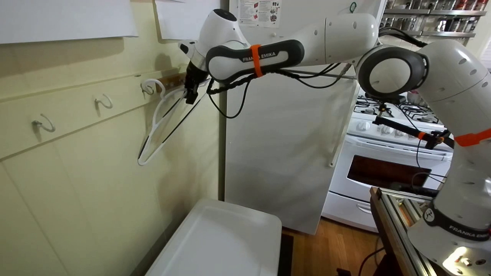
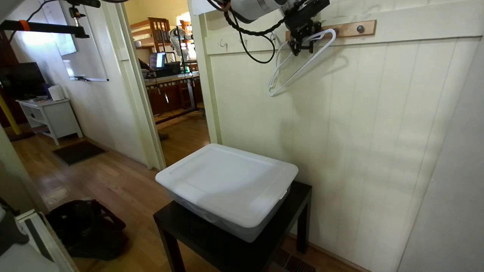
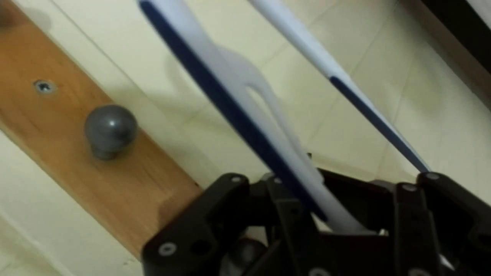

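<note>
- Black two-finger gripper pinches white navy-edged plastic clothes hanger by one thin side.
- Hanger tilts in front of cream panelled wall, near brown wooden rail with round dark-grey knob.
- Risk: hanger could swivel in narrow pinch if bumped sideways.
- Risk: could snag knob if brought too close; a slip could drop it toward white-lidded grey plastic tote.

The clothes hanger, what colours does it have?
The clothes hanger is white, striped with dark blue; it shows best in the wrist view.
</note>
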### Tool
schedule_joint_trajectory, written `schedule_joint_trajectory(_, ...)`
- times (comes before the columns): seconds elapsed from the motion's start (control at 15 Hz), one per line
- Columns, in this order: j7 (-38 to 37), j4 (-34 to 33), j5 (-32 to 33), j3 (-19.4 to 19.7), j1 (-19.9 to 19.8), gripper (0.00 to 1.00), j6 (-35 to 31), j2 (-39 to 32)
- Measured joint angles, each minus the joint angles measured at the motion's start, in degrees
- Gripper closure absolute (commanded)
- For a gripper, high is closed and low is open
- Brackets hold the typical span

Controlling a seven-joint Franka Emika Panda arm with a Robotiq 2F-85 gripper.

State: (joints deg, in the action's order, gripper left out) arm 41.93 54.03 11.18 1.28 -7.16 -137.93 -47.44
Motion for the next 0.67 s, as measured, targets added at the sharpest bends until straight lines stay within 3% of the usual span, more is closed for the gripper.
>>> schedule_joint_trajectory(0.67, 6.96, -1.93, -0.06, -1.17, -0.85, 1.0, 3.32, -0.44)
